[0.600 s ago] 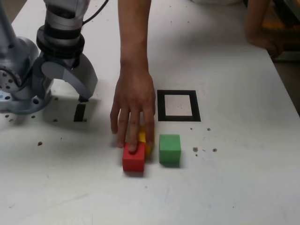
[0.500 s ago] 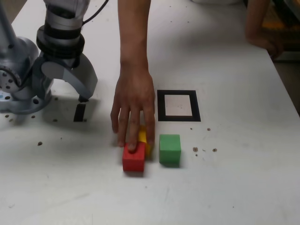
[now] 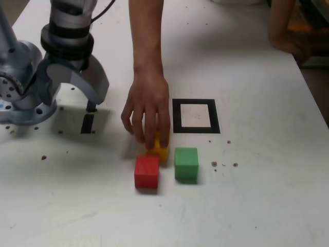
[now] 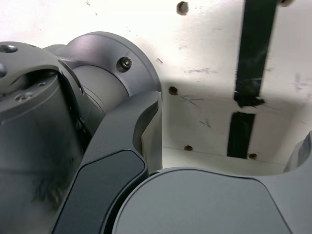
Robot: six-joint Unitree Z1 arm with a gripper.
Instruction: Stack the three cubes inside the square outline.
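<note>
The red cube (image 3: 147, 172) lies on the white table, with the green cube (image 3: 186, 163) a little to its right in the exterior view. The yellow cube (image 3: 161, 152) sits just behind the red one, partly covered by the fingertips of a person's hand (image 3: 147, 105) resting on it. The square outline (image 3: 196, 116) of black tape lies behind the green cube with nothing inside it. My gripper (image 3: 69, 100) hangs open and holds nothing at the exterior view's left, well away from the cubes. No cube shows in the wrist view.
A short black tape strip (image 3: 88, 123) lies under the gripper and also shows in the wrist view as the strip (image 4: 253, 48). The arm's grey base (image 3: 18, 82) stands at the far left. A second person's hand (image 3: 288, 38) rests at the back right. Small holes (image 3: 224, 164) dot the table.
The person's hand has pulled back from the red cube, which is now uncovered, and its fingers rest on the yellow cube. The gripper has shifted slightly.
</note>
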